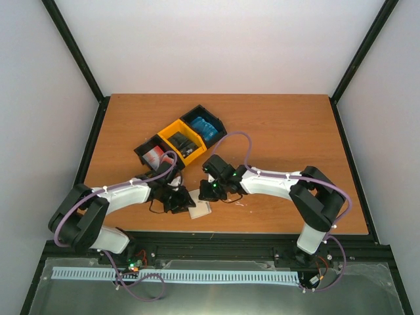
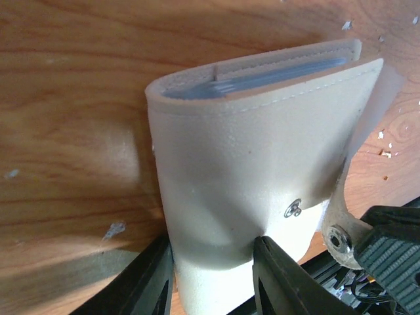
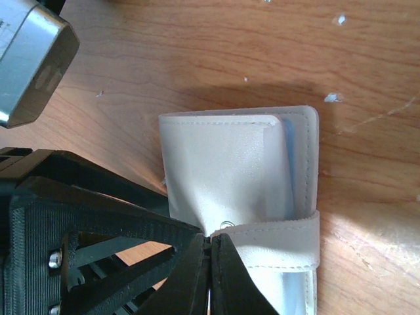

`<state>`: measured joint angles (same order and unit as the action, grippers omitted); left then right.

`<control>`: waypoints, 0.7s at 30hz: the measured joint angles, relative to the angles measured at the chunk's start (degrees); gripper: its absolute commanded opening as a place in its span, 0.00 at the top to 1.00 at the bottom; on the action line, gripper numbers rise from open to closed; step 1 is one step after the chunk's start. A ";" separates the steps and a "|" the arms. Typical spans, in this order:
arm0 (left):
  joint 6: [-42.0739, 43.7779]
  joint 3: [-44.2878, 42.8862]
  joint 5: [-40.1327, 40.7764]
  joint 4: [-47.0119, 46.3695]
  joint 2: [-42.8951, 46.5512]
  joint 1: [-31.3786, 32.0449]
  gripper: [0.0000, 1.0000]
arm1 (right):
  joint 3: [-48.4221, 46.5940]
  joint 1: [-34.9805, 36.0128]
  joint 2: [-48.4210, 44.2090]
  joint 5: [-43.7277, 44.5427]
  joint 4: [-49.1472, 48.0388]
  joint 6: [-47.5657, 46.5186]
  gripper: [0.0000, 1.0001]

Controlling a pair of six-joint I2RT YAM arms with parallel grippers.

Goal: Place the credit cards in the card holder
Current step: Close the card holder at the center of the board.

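The card holder (image 2: pixel 262 164) looks like soft cream leather, fine-grained and matt, stitched along its edge, with a shiny little metal snap (image 2: pixel 293 209). The table (image 1: pixel 295 131) is varnished wood, faintly glossy, scuffed with pale flecks. The right gripper (image 3: pixel 210 239) shows matt black plastic, ribbed in fine layers.

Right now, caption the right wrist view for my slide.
Right gripper pinching the snap tab of the beige wallet.
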<state>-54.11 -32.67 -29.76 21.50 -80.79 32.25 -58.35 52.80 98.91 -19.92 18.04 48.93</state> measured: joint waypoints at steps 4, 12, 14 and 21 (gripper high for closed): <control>0.02 0.48 0.17 -0.68 0.24 0.11 0.64 | -0.02 0.24 0.76 0.50 -0.61 0.00 0.97; 0.02 3.43 -0.33 -5.68 1.38 0.13 0.64 | -2.10 1.60 2.75 5.53 3.08 -1.11 0.97; 0.02 4.28 -0.44 -6.69 1.81 0.13 0.64 | -2.49 1.75 2.82 6.10 3.45 -1.31 0.97; -0.02 6.27 -0.90 -9.88 2.45 0.11 0.65 | -3.91 2.05 4.35 7.32 4.07 -1.33 0.97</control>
<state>-54.13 -26.39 -30.65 11.62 -78.35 32.36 -62.26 54.85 103.26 -12.60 22.11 47.59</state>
